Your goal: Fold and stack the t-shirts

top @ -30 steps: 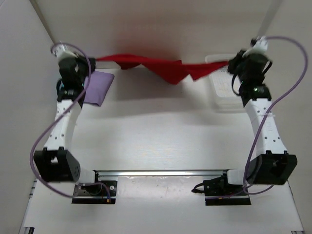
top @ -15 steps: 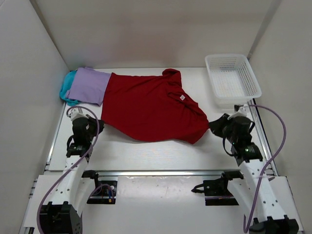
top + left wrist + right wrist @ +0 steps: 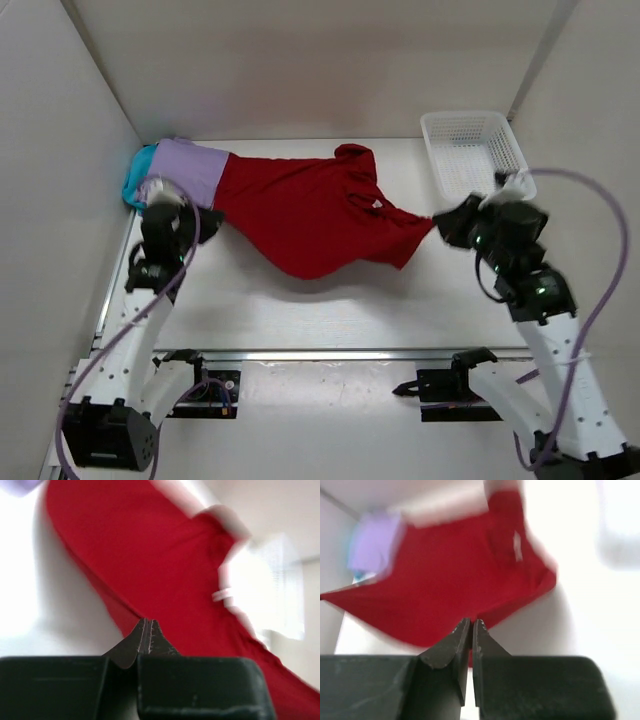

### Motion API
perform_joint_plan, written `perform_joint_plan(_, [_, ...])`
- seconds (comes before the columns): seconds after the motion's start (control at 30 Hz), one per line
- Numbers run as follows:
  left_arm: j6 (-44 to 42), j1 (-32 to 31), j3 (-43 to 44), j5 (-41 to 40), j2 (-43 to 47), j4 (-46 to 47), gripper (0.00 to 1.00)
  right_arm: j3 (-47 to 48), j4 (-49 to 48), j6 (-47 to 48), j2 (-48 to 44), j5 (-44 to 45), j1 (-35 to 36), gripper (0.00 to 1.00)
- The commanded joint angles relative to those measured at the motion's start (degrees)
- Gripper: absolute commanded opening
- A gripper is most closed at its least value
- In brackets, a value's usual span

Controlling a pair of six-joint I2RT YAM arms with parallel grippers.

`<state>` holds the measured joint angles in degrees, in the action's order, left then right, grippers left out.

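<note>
Red t-shirt (image 3: 300, 215): spread over the desk (image 3: 330, 310) left of the basket (image 3: 470, 116), hanging slack between my two pincers.
Left pincer (image 3: 207, 222): jaws pressed together on the shirt's edge farthest from the basket.
Right pincer (image 3: 440, 226): jaws closed, pinching the shirt's corner nearest the basket, just in front of it.
Lavender t-shirt (image 3: 188, 170): folded, far left of the basket, touching the red one.
Teal t-shirt (image 3: 134, 182): beneath the lavender one, farthest from the basket; I see only an edge.
Wrist views: blurred; red cloth meets both sets of tips.
</note>
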<state>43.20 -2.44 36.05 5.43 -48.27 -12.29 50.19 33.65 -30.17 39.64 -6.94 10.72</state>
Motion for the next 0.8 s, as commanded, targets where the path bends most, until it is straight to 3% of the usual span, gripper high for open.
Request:
perform_joint_plan(0.0, [-2.6,-2.6,26.6,2.2,-4.4,0.9,0.00,26.0,-1.6,12.0,6.8,19.3,6.5,0.00])
perform_joint_plan(0.03, [-3.1,-3.1,30.4,2.1,-5.4,-1.7,0.00,29.5,-0.4,13.5,8.0,26.8,10.7,0.00])
perform_joint_plan(0.1, [-2.4,0.0,42.8,4.0,-8.5,-3.1,0.00,47.1,2.2,18.6,13.1,37.8,18.2,0.00])
perform_joint_plan(0.17, [-1.7,4.8,50.7,4.0,-10.2,-6.2,0.00,58.1,0.4,27.9,20.5,52.5,31.0,0.00])
perform_joint_plan(0.2, [-2.1,4.9,56.3,2.6,-12.2,-8.9,0.00,61.6,-2.6,37.5,22.7,57.6,40.2,0.00])
perform_joint_plan(0.23, [-2.3,5.2,59.4,2.4,-13.4,-9.2,0.00,58.1,-16.5,57.1,23.4,70.8,46.5,0.00])
perform_joint_plan(0.27, [-1.5,5.2,60.6,2.7,-14.0,-8.9,0.00,53.1,-56.5,74.2,22.8,78.5,60.4,0.00])
perform_joint_plan(0.3, [-1.3,6.4,62.5,2.7,-14.4,-9.3,0.00,45.5,-91.2,107.9,22.9,76.3,73.2,0.00])
perform_joint_plan(0.33, [-1.3,6.5,63.5,2.6,-15.8,-9.8,0.00,48.4,-91.4,112.9,24.6,77.2,75.5,0.00])
perform_joint_plan(0.37, [-0.5,7.2,65.3,3.2,-16.6,-10.0,0.00,57.1,-66.9,100.0,28.1,77.2,68.9,0.00])
perform_joint_plan(0.4, [-0.1,7.3,66.5,3.8,-17.3,-10.2,0.00,64.1,-53.6,80.4,30.5,74.6,59.6,0.00])
perform_joint_plan(0.43, [0.0,7.3,67.3,3.4,-18.0,-10.5,0.00,69.5,-38.8,75.2,31.6,71.4,58.0,0.01])
perform_joint_plan(0.53, [-0.2,8.1,67.0,3.5,-18.6,-10.6,0.00,61.3,-58.5,90.5,34.2,72.6,59.5,0.00])
perform_joint_plan(0.57, [-0.4,8.1,66.3,2.9,-18.6,-10.5,0.00,63.4,-50.2,81.0,34.6,71.5,58.3,0.01])
perform_joint_plan(0.6, [-0.7,7.8,65.5,3.0,-18.8,-10.2,0.00,64.1,-37.6,74.7,35.2,66.9,51.8,0.00])
perform_joint_plan(0.7, [-1.4,7.4,59.8,2.2,-18.1,-8.5,0.00,62.3,-19.9,56.2,35.6,55.8,39.7,0.00])
perform_joint_plan(0.77, [-2.6,5.6,52.3,-0.1,-17.4,-5.8,0.00,60.2,-13.6,43.9,36.2,45.9,27.8,0.00])
